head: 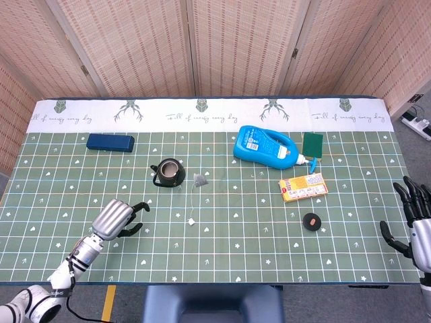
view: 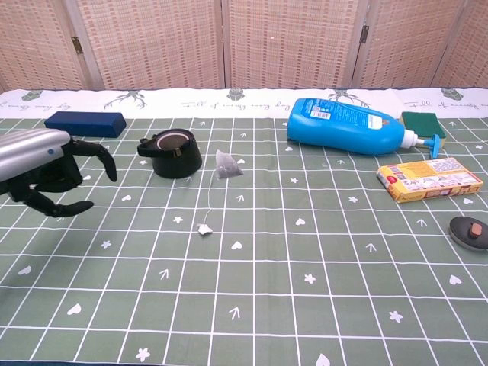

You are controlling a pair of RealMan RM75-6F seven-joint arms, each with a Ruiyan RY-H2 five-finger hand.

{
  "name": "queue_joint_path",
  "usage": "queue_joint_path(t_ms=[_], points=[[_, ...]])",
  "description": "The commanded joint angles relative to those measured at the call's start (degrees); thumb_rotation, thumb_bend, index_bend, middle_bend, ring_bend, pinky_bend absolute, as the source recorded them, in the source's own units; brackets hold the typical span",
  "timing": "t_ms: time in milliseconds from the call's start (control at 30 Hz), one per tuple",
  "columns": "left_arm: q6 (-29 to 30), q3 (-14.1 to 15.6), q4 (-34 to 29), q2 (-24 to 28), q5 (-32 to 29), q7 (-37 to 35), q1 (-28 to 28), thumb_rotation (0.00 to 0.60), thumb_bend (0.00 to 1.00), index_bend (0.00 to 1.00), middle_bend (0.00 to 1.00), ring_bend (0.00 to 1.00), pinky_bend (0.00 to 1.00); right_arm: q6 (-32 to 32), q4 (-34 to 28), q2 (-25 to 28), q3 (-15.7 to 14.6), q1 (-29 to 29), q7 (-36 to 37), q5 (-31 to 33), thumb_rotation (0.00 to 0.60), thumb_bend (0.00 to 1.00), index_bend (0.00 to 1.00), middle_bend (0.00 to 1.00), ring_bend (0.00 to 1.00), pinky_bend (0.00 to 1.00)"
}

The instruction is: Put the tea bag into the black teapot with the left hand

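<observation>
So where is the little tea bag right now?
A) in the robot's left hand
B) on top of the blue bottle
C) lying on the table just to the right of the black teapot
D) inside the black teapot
C: the tea bag lies on the green cloth right of the black teapot, its string trailing toward the camera, while the left hand hovers empty, apart from it.

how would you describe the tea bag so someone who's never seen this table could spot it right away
Find the big blue detergent bottle lying on the green tablecloth, then look left to the small black teapot. The tea bag lies just right of that pot. It is the only tiny grey pyramid-shaped pouch there, with a thin white string running toward the front edge to a small paper tag.
</observation>
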Motion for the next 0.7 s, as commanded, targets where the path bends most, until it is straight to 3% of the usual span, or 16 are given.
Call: queue_joint_path(t_ms=[33,433,700], points=[[-1.3,-0.1,2.0,-1.9,0.0,-0.5,-1.8,0.6,0.4,0.41,1.0,0.98,1.0,-0.4,0.2,0.4,0.2,0.1,1.4,0.2,0.6,0.42,0.0,0.0,0.0,0.0],[-3.3,0.5,9.8,-11.5,-2.1,-2.0,-4.8,0.6,0.4,0.41,1.0,0.98,1.0,4.6,1.9,1.7,-1.3,-1.7,8.3,-4.7,0.6,0.42,0.0,0.0,0.0,0.0],[-4.7,1.2,11.1,-14.4,-2.3,-0.7,-6.7,0.6,0.4,0.41,1.0,0.98,1.0,6.0,2.8,2.6,-1.6,-2.4,12.0,-5.2,0.6,0.42,0.0,0.0,0.0,0.0]])
